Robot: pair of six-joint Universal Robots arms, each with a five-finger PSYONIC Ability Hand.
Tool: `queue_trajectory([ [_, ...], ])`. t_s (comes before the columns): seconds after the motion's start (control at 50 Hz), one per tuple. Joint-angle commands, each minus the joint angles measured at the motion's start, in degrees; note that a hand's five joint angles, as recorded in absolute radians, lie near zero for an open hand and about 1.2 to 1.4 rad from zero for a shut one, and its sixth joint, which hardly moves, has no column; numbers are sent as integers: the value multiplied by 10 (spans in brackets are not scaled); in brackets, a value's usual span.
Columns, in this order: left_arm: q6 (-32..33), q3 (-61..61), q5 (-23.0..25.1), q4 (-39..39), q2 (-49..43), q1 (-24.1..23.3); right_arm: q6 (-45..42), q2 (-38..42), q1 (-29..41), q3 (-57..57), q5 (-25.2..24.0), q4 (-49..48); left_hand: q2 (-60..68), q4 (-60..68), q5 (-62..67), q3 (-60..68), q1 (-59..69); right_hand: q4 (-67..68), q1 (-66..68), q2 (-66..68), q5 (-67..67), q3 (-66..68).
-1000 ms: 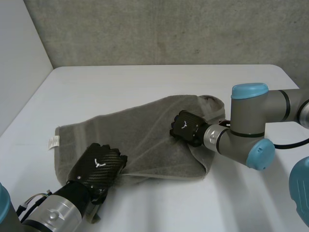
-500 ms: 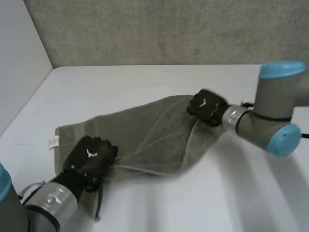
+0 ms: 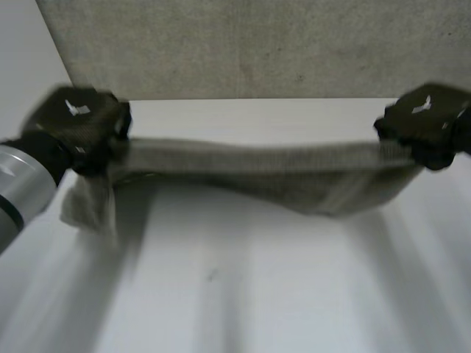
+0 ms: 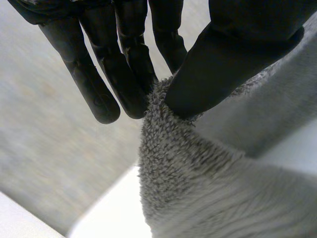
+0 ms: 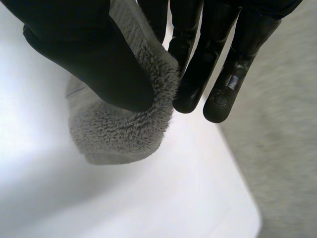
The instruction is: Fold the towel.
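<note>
The grey towel hangs stretched in the air between my two hands, above the white table. My left hand holds its left end, and a loose flap droops below that hand. In the left wrist view the thumb pinches the fluffy towel against the fingers. My right hand holds the right end, raised to about the same height. The right wrist view shows its thumb pressing a bunched towel corner against the fingers. The towel's middle sags a little toward the right.
A grey concrete wall runs along the table's far edge. A pale wall stands at the left side.
Both hands have lifted the towel off the table and pulled apart, left hand up and leftward, right hand up and rightward. The right hand has closed on the towel's end.
</note>
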Motion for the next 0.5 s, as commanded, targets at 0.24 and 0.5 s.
queue_trajectory([
  [0.24, 97, 70, 31, -45, -265, 9, -31, 210, 81, -38, 109, -10, 105, 103, 118, 103, 137, 118, 254, 133, 143, 123],
  [0.5, 88, 408, 18, 207, -323, 12, 91, 244, 113, -319, 147, -387, 105, 103, 118, 103, 137, 118, 254, 133, 143, 123],
])
